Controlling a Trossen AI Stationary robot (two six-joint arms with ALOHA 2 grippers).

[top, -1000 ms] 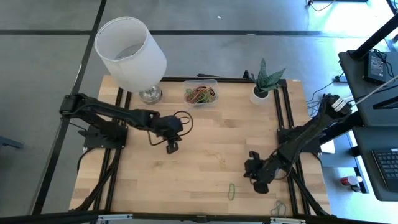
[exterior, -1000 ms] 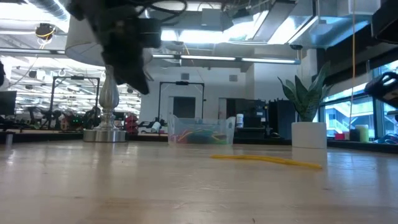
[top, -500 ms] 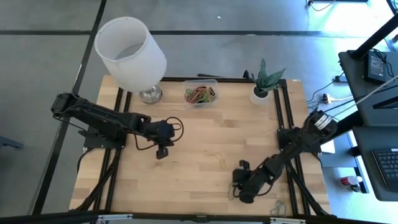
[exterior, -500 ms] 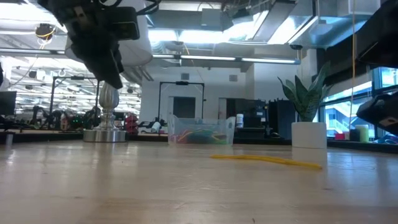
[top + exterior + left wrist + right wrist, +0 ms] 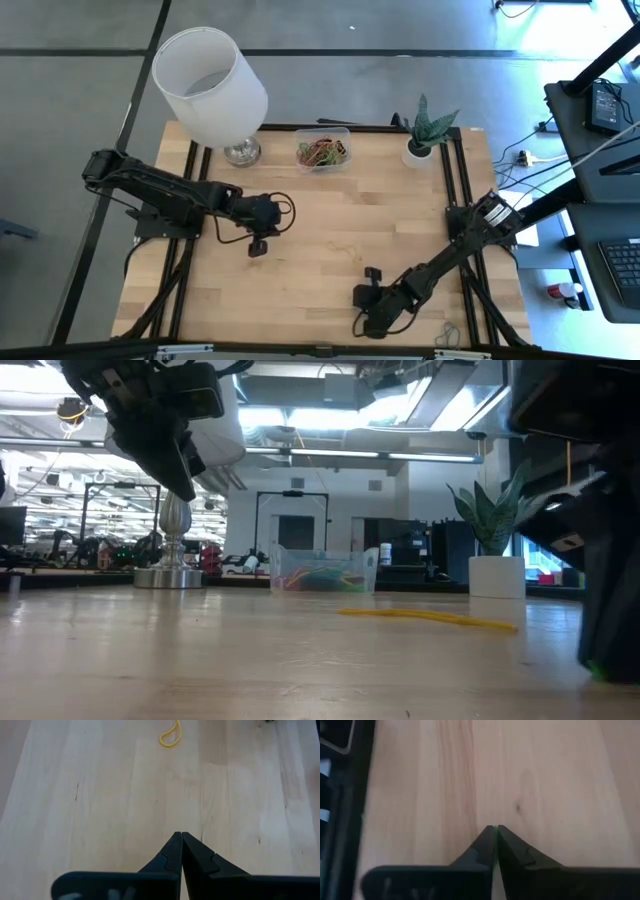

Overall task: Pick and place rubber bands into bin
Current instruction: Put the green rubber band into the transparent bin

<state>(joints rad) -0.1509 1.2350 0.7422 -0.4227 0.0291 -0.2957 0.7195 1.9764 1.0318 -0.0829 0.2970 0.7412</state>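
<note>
The clear bin [image 5: 323, 150] [image 5: 323, 570] stands near the table's far edge and holds several coloured rubber bands. A yellow rubber band [image 5: 171, 735] [image 5: 430, 617] lies flat mid-table. My left gripper [image 5: 258, 246] [image 5: 181, 834] is shut on nothing and hangs above the left-middle of the table, short of the yellow band. My right gripper [image 5: 368, 315] [image 5: 494, 827] is down at the table close to the near edge, shut where a green rubber band [image 5: 597, 672] lies. My right gripper comes from above, slanting down from the table's right. A thin green sliver of the rubber band [image 5: 493, 828] shows between its shut fingers at their free ends. The gripper hides the band's other parts. Its tips are at the tabletop.
A large white lampshade [image 5: 210, 85] on a metal base [image 5: 170, 575] stands at the far left. A small white plant pot [image 5: 420, 150] [image 5: 497, 575] stands at the far right. Another loose band [image 5: 447, 335] lies by the near right frame rail.
My right arm has swept toward the table's left along the near edge and come down over the spot where the green band lay. My left gripper has drawn back toward the left and a little toward the near edge.
</note>
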